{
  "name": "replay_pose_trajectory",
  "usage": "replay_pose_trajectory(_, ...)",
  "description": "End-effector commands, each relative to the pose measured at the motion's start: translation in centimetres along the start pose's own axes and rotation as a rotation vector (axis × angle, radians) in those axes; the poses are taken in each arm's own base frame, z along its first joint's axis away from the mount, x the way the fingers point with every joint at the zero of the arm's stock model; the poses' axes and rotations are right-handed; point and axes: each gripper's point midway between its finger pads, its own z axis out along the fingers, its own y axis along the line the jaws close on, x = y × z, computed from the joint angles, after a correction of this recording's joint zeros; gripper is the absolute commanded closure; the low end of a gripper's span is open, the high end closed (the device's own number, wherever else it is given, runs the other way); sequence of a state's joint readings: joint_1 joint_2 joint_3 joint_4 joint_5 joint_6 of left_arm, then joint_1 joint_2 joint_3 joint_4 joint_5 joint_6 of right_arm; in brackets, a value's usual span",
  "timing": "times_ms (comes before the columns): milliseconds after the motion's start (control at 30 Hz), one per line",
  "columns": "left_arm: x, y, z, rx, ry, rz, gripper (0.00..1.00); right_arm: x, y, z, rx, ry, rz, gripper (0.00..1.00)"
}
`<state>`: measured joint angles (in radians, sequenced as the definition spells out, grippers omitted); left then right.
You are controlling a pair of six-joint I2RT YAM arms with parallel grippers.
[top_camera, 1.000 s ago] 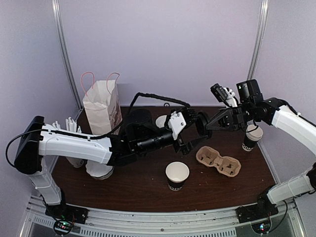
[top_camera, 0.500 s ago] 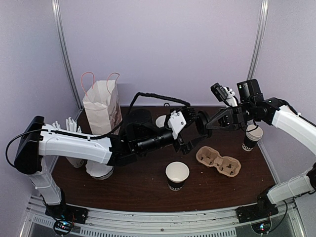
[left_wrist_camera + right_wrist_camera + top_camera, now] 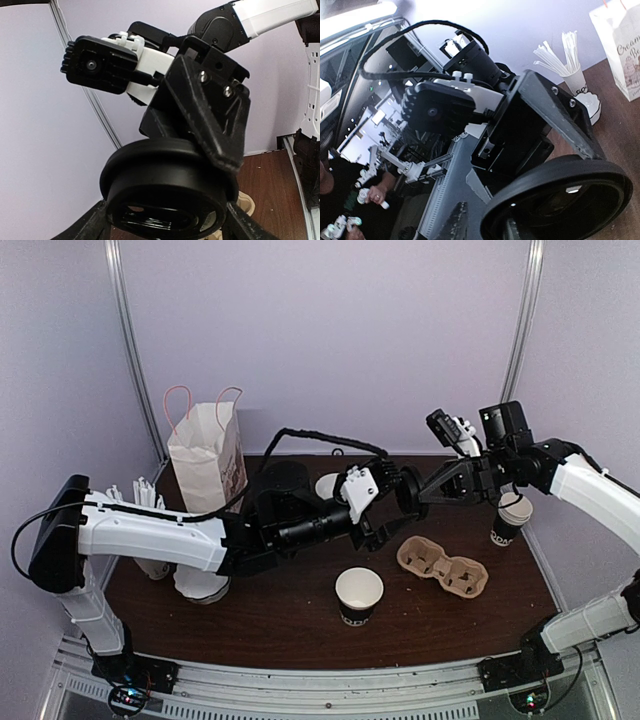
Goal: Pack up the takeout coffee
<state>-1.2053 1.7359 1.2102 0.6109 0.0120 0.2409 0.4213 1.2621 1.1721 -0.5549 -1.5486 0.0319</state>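
No lidded black cup shows in any view. A round black plastic lid (image 3: 408, 490) hangs in mid-air above the table's middle, between both grippers. My left gripper (image 3: 393, 504) is closing on it; in the left wrist view its fingers (image 3: 87, 225) are on both sides of the lid (image 3: 165, 170). My right gripper (image 3: 421, 493) grips the lid's rim from the other side, its finger (image 3: 210, 110) lying over the rim. The lid fills the lower right of the right wrist view (image 3: 560, 200). Lidless black cups with white rims stand at the front (image 3: 358, 595) and the right (image 3: 511, 517).
A white paper bag (image 3: 208, 455) with pink handles stands open at the back left. A brown pulp cup carrier (image 3: 442, 567) lies right of centre. A third cup (image 3: 328, 485) stands behind my left arm. A cup of straws (image 3: 575, 80) and white cups (image 3: 200, 585) are at the left.
Almost nothing has moved. Both grippers stay together on the lid in mid-air, shifted very slightly.
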Motion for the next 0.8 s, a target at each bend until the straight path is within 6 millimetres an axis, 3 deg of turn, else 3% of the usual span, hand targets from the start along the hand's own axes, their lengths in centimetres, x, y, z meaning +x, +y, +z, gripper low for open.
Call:
replay_pose_trajectory(0, -0.4, 1.0, -0.4, -0.012, 0.03, -0.016, 0.24, -0.1, 0.9, -0.4, -0.013, -0.011, -0.026, 0.62)
replay_pose_trajectory(167, 0.5, 1.5, -1.6, 0.014, 0.233, -0.025, 0.25, -1.7, -0.9, -4.0, 0.17, -0.084, -0.047, 0.43)
replay_pose_trajectory(200, 0.9, 1.7, -1.9, 0.016, 0.295, -0.027, 0.26, -1.8, -1.7, -5.1, 0.253, -0.089, -0.056, 0.41)
replay_pose_trajectory(233, 2.6, 1.2, -2.9, 0.045, 0.409, -0.032, 0.26, -1.7, -2.9, -6.1, 0.359, -0.07, -0.071, 0.41)
replay_pose_trajectory(333, 3.8, 0.8, -5.0, 0.1, 0.592, -0.053, 0.28, -0.3, -7.0, -8.7, 0.664, 0.031, -0.083, 0.41)
replay_pose_trajectory(400, 4.4, 0.1, -6.4, 0.146, 0.679, -0.07, 0.28, 0.4, -8.7, -9.9, 0.773, 0.064, -0.097, 0.4)
replay_pose_trajectory(600, 6.5, -0.3, -9.3, 0.185, 0.915, -0.091, 0.27, 2.1, -10.1, -9.8, 0.777, 0.068, -0.05, 0.41)
replay_pose_trajectory(767, 8.5, -1.1, -9.7, 0.241, 1.035, -0.06, 0.27, 3.1, -11.3, -10.3, 0.821, 0.094, -0.031, 0.41)
